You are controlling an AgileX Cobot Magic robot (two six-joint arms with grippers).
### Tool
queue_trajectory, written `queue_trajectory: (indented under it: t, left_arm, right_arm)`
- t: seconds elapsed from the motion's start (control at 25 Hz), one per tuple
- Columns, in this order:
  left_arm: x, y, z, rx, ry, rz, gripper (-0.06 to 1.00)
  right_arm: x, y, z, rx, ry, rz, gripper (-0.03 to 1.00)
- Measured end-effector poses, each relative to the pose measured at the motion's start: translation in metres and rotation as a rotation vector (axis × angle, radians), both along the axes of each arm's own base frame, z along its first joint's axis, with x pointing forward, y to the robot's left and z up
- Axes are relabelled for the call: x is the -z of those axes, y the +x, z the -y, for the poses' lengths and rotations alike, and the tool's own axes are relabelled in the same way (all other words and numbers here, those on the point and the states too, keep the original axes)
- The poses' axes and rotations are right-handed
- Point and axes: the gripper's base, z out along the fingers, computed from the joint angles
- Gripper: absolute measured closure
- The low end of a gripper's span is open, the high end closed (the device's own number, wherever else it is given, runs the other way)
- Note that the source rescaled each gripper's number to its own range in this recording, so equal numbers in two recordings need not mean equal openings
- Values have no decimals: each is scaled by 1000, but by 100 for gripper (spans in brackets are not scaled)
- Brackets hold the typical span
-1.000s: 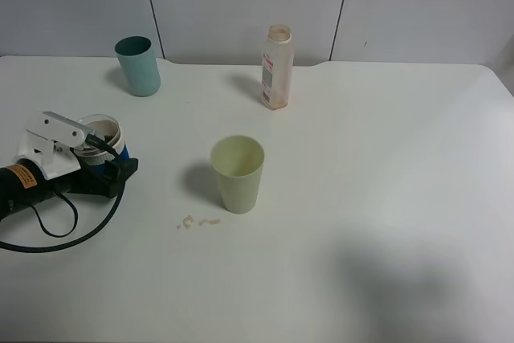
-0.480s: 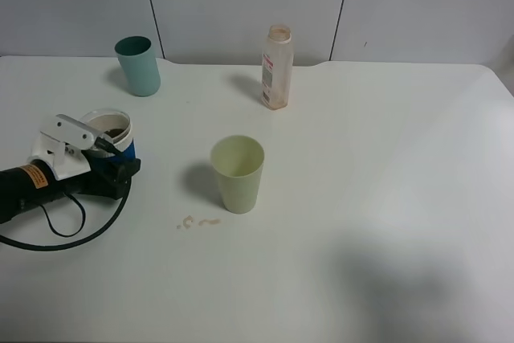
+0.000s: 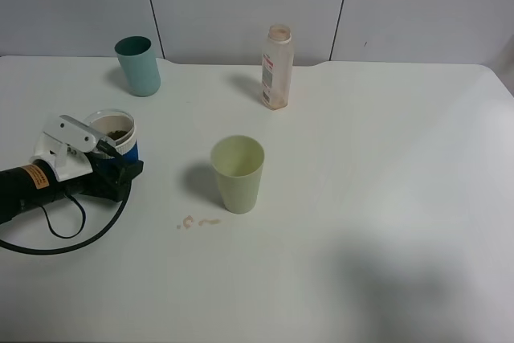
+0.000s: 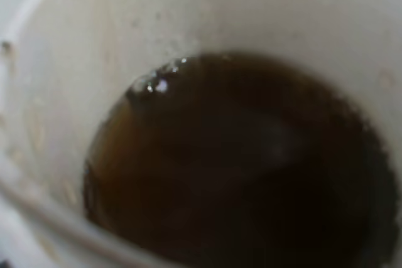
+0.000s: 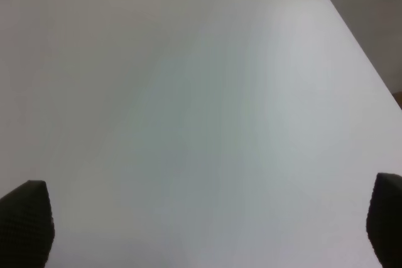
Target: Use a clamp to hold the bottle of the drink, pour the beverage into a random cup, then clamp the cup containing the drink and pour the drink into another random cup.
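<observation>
Two free cups and one held: the left gripper (image 3: 122, 168) is clamped on the white cup (image 3: 112, 123), fingers on its blue lower wall. That cup is about upright, mouth up; cannot tell if its base touches the table (image 3: 385, 198). Left wrist view looks straight into the cup, and dark drink (image 4: 245, 167) covers the bottom, well below the rim. So the first pour looks done, and the step in hand is likely taking the white cup to a second cup. Key relation: the pale cup (image 3: 238, 173) stands ahead of the left gripper, roughly on the line its fingers point, well apart, mouth up, nothing between. The teal cup (image 3: 138, 66) is off to the gripper's side, toward the back wall, about as near. Either would serve: the pale cup needs a forward reach, the teal one a sideways swing. The bottle (image 3: 277, 67) stands upright beyond the pale cup, far from the gripper and out of the path. Small drops (image 3: 199, 222) lie near the pale cup's foot, on the side toward the gripper. The right gripper (image 5: 206, 221) is spread wide, holds nothing, has bare table under it, and is not in the high view, so the left arm is judged the nearer. The white cup's rim should be over the target's mouth before tipping; the risk is spilling short.
</observation>
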Motion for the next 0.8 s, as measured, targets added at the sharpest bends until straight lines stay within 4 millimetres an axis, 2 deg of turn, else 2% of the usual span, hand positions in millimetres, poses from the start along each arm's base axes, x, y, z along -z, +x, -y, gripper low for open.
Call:
queue_trajectory:
  t: [0.28,0.48,0.68,0.8]
  left_arm:
    - [-18,4,-1,-12,2,64,94]
    - [-39,7,-2,-25,17,124,94]
    - [-51,7,-11,-100,80,90,94]
    - [-54,15,-16,-142,120,49,94]
  right_arm:
    - [0,0,0,0,0,0,-3]
    - [0,0,0,0,0,0,-3]
    - [0,0,0,0,0,0,-3]
    - [0,0,0,0,0,0,-3]
